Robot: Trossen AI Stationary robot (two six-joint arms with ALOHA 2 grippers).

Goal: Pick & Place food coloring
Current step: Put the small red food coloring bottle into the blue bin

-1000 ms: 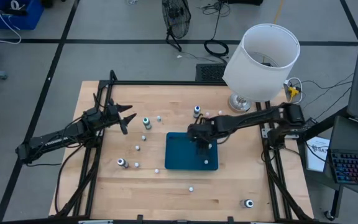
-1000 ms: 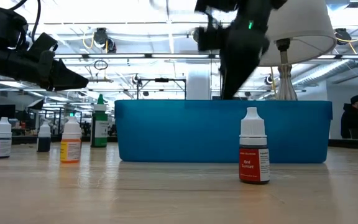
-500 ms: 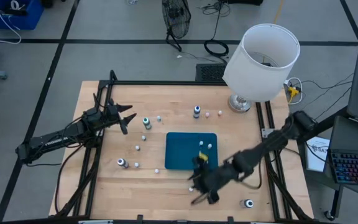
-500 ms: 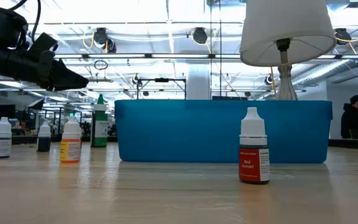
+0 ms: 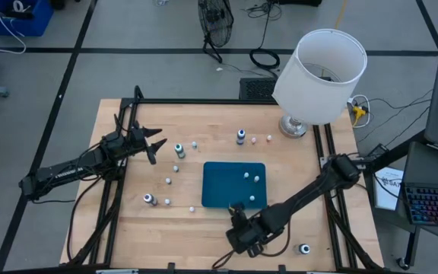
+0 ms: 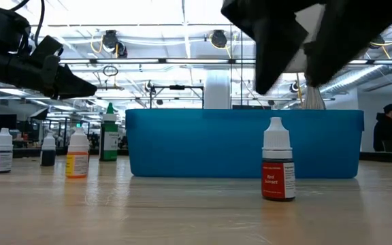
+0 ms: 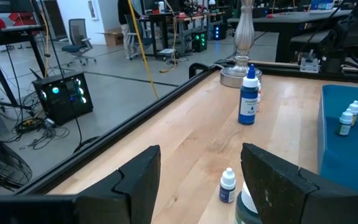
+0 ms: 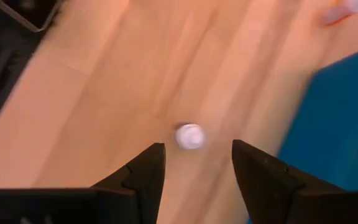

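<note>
The food coloring bottles stand scattered upright on the wooden table. One with a white cap and red label (image 6: 278, 169) stands near the front edge, in front of the teal tray (image 5: 223, 190). My right gripper (image 5: 238, 227) hovers open right above it. The right wrist view looks down on the bottle's cap (image 8: 189, 135) just beyond the open fingers. Three small bottles (image 5: 252, 196) stand in the tray. My left gripper (image 5: 155, 146) waits open at the table's left, near a green-capped bottle (image 5: 179, 150).
Other bottles: a blue one (image 5: 240, 136) and pale ones (image 5: 268, 138) at the back, several at the left (image 5: 150, 199), and one at the front right (image 5: 304, 248). A lamp (image 5: 322, 72) stands at the back right corner.
My right gripper has swung from above the tray toward the table's near edge and now hangs over the red-labelled bottle. In the low view it left the picture, then came back in close above that bottle. The bottle itself has not moved.
</note>
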